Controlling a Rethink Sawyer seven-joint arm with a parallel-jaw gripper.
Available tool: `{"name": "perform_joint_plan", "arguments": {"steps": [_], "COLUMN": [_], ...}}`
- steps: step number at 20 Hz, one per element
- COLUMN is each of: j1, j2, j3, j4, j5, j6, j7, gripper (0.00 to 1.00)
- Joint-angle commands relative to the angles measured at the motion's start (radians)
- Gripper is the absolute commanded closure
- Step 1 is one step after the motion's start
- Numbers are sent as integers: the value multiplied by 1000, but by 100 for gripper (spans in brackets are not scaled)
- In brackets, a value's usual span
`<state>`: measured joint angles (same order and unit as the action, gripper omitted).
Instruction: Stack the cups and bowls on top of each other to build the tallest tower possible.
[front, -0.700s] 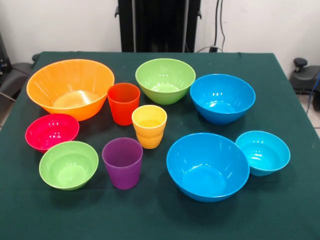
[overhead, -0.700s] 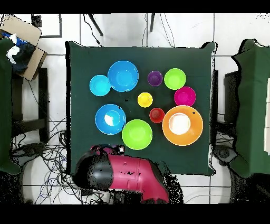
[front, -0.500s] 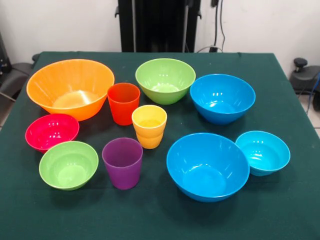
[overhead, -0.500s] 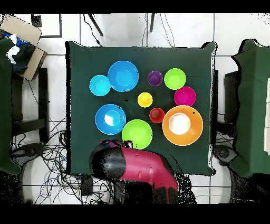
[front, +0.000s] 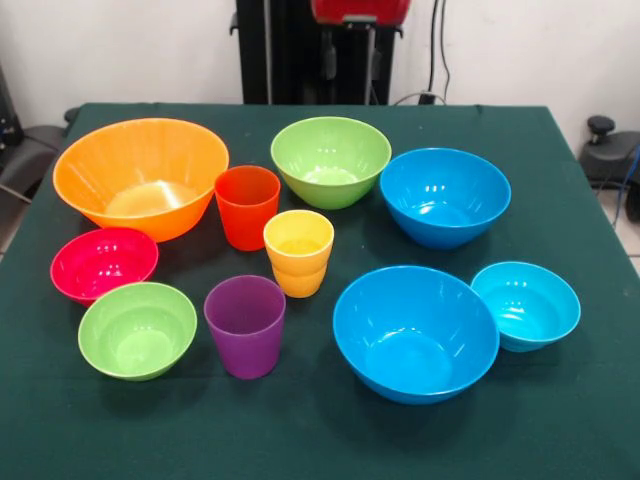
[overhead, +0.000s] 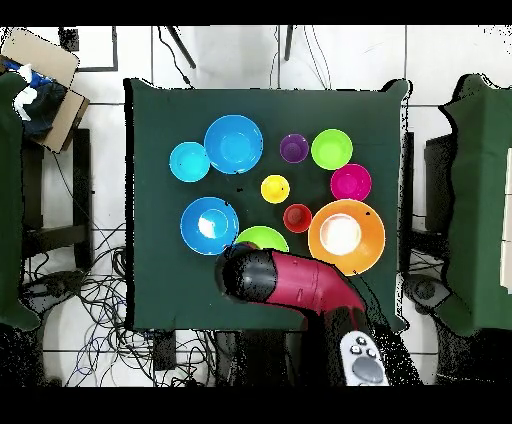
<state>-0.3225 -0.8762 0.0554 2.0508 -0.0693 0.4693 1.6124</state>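
Nothing is stacked yet: all ten pieces stand apart, mouths up, on the dark green cloth-covered tabletop (front: 560, 420). The huge glossy orange-yellow plastic bowl (front: 141, 176) sits at the front view's left, with the small pink-red plastic bowl (front: 104, 264) and the small green plastic bowl (front: 137, 329) below it. The medium green plastic bowl (front: 330, 160) stands at the top middle, one large blue plastic bowl (front: 445, 196) to its right, the other large blue plastic bowl (front: 416, 332) lower down, just beside the small light-blue plastic bowl (front: 526, 304). In the middle stand the ribbed orange-red plastic tumbler (front: 247, 206), the yellow stepped plastic tumbler (front: 298, 252) and the smooth purple plastic tumbler (front: 245, 325).

The red and black arm (overhead: 290, 285) reaches over the tabletop's edge above the medium green bowl in the overhead view; its gripper (front: 351, 60) shows as a red part with dark, open fingers below it at the front view's top edge.

These pieces look light, thin-walled and rigid, with a slick glossy skin, so they would probably slide or tip if nudged sideways. The likeliest sound hold is a pinch across the rim wall, one finger inside and one outside. The tumblers, being narrow, might also be clasped around the body.
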Motion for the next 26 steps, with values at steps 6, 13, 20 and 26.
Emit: {"name": "perform_joint_plan", "arguments": {"steps": [6,13,20,26], "j1": [-44,-45,-25,-17], "j2": [182,148,80,82], "j3": [161,167,150,140], "j4": [-128,-117,-73,-41], "j5": [-136,-148,-142,-148], "j6": [-60,-15,24,-4], "j7": [-43,-21,9,30], "gripper": [0,0,0,0]}}
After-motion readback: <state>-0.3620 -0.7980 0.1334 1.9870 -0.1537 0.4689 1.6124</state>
